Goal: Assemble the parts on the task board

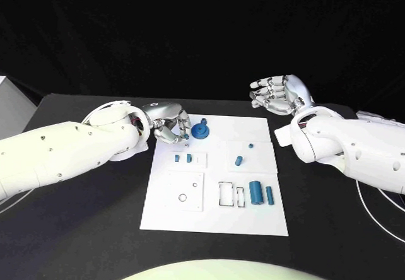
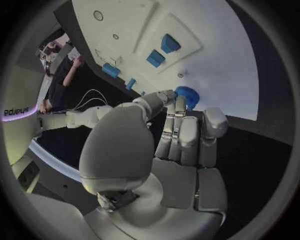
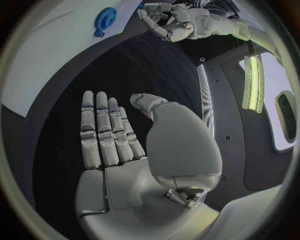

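Observation:
The white task board [image 1: 253, 221] lies in the middle of the black table. A round blue part [image 1: 200, 131] with a short stem stands near its far left corner. My left hand [image 1: 170, 124] hovers just left of it, fingertips [image 2: 181, 112] close to the round blue part [image 2: 187, 95]; a small gap to the part [image 3: 105, 20] shows in the right wrist view. Two small blue pieces [image 1: 183, 157], a blue peg [image 1: 239, 159] and two blue cylinders [image 1: 261, 193] lie on the board. My right hand [image 1: 279, 93] is raised beyond the board's far right corner, fingers [image 3: 103, 130] straight, holding nothing.
Two rectangular slots [image 1: 232, 194] and two round holes [image 1: 189, 191] mark the board's near half. A white box [image 1: 2, 101] stands at the table's far left. A thin cable [image 1: 381, 215] loops on the table at the right.

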